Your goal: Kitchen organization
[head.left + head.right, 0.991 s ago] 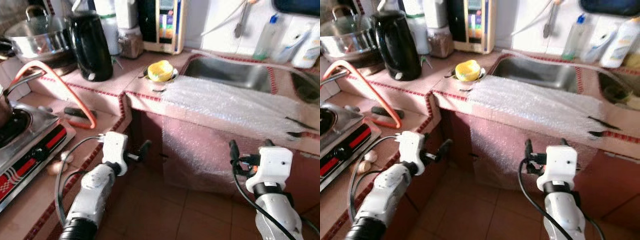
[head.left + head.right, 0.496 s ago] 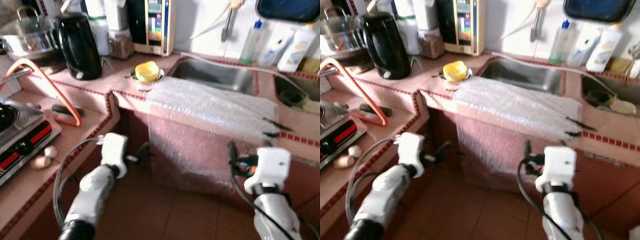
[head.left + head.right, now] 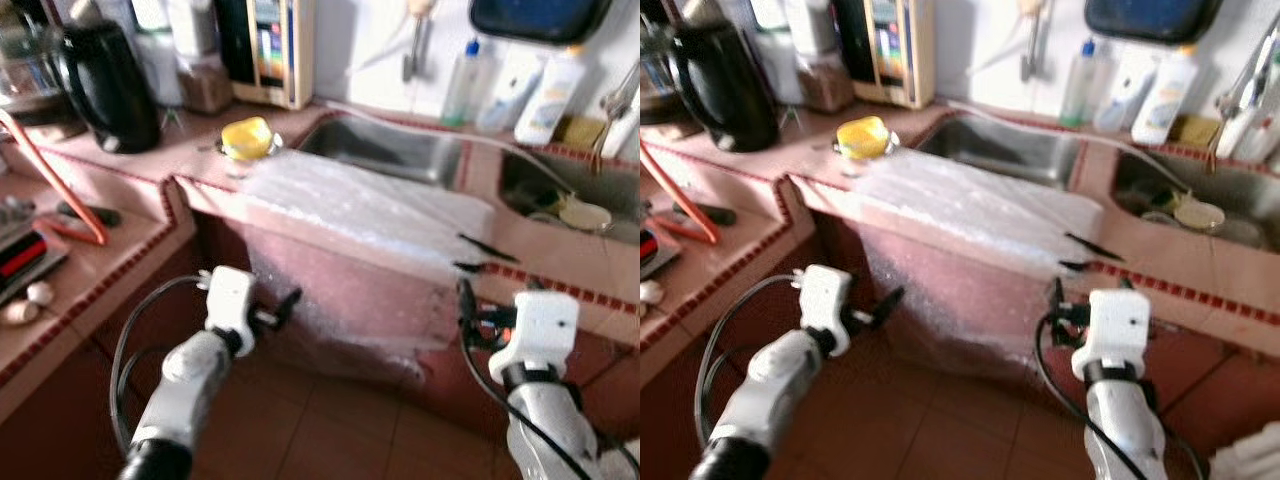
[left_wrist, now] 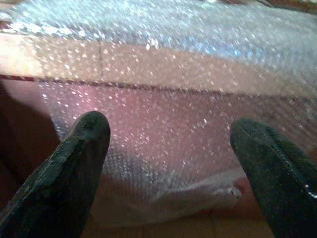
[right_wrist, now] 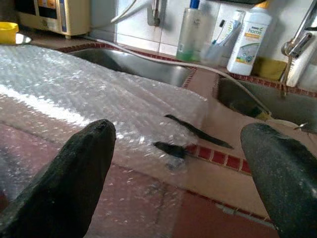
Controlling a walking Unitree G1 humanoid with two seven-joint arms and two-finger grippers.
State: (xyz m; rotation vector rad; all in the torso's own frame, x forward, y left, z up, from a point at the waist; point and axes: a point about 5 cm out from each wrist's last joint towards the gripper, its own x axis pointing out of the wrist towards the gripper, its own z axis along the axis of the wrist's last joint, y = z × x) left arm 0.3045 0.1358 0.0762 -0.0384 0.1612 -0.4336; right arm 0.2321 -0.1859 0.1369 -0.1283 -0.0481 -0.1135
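Bubble wrap (image 3: 370, 210) sits nearer the middle of my head view than a second ago, so I am turning toward it; it drapes over the counter edge beside the sink (image 3: 385, 150). Left gripper (image 4: 168, 148): wide open, empty, facing its hanging part. Right gripper (image 5: 178, 163): open, empty, facing the counter edge by its right end.

Bubble wrap (image 3: 970, 205) draped over counter (image 3: 1160, 265)

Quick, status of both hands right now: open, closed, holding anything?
Left hand: open, holding nothing, facing the bubble wrap that hangs over the counter edge.
Right hand: open, holding nothing, pointed at the counter by the sink.
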